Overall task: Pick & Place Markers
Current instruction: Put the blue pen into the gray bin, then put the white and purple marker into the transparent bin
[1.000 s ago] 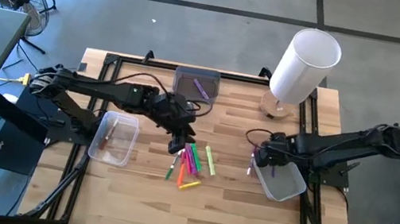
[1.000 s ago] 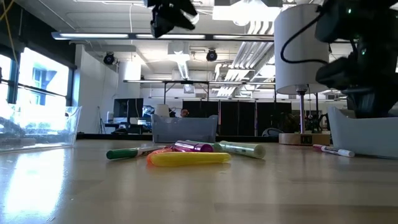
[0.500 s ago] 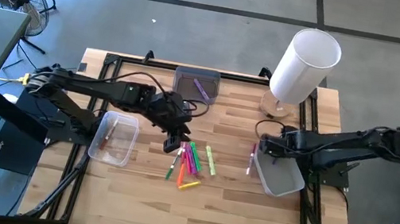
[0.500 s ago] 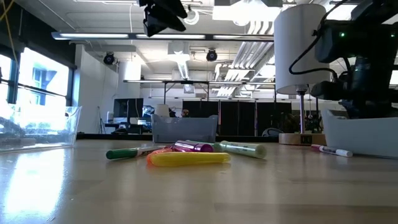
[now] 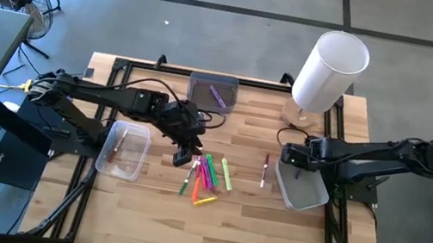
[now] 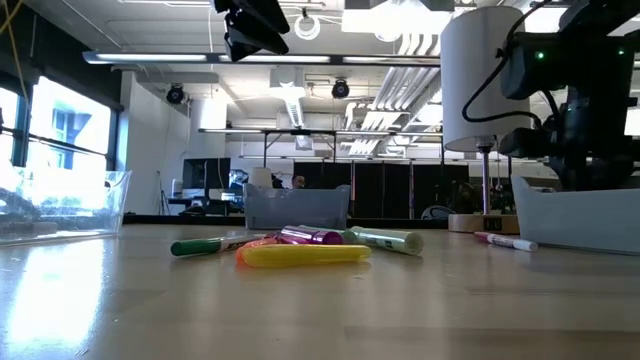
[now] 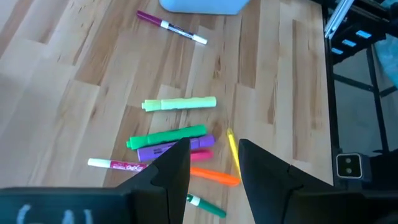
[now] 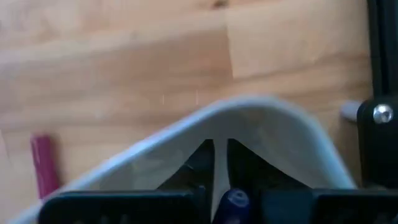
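Over at the right edge of the desk [image 5: 139, 223], the right hand [image 5: 291, 157] has come in above the grey bin [image 5: 308, 202]. A purple marker [image 8: 233, 200] sits at its tips, but whether it is clamped or let go I cannot tell. The pink-and-white marker [image 5: 264, 171] has rolled away from the bin, so it still needs collecting. The left hand [image 5: 185, 153] has drawn back, apart and empty, above the pile of markers [image 5: 208, 177].

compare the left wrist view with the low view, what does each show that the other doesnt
Only the left wrist view: the pile from above, with its markers lying side by side. Only the low view: the white cylinder and the clear bin. Both share the pink-and-white marker lying alone by the grey bin and the pale green marker.
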### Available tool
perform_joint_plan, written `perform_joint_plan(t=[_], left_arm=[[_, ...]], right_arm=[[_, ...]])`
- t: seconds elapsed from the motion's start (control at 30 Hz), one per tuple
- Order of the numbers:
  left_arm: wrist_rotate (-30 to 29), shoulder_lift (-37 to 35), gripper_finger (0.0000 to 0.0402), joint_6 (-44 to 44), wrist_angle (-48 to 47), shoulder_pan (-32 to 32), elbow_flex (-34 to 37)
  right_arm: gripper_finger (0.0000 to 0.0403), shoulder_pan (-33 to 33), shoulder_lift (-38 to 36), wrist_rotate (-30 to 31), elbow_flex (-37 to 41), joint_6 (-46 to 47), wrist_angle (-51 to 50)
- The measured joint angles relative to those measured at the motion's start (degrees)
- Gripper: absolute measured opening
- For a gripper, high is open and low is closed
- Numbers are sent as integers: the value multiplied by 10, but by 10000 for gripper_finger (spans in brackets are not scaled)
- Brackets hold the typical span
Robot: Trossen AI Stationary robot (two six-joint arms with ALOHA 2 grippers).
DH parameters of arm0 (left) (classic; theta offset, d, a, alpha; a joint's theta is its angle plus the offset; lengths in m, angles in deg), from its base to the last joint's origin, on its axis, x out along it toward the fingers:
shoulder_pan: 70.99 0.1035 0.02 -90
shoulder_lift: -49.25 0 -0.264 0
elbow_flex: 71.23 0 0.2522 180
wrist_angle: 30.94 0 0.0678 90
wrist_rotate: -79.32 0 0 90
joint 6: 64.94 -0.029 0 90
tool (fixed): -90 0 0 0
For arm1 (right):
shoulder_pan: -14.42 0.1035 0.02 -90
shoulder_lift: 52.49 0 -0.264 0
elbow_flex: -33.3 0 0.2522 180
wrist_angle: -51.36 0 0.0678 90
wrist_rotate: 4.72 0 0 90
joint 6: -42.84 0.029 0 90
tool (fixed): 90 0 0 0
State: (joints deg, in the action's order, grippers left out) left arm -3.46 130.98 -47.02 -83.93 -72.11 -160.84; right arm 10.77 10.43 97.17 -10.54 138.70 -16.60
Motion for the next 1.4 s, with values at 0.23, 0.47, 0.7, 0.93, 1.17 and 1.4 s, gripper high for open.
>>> perform_joint_plan(t=[0.23,0.47,0.7,0.93,1.17,1.4], left_arm=[[0,-1,133,-10,1,0,0],[0,-1,133,-9,1,0,0],[-1,-1,133,6,7,0,0],[-2,-1,133,19,7,0,0],[-2,-1,133,32,6,0,0],[-2,-1,133,34,6,0,0]], right_arm=[[97,0,-15,-23,-38,-47,-25],[97,1,-16,-39,-115,-115,-42],[12,0,10,-24,-175,-252,100],[2,-12,137,-84,-191,-313,137],[1,-13,196,-84,-209,-309,126],[0,-13,196,-69,-209,-282,28]])
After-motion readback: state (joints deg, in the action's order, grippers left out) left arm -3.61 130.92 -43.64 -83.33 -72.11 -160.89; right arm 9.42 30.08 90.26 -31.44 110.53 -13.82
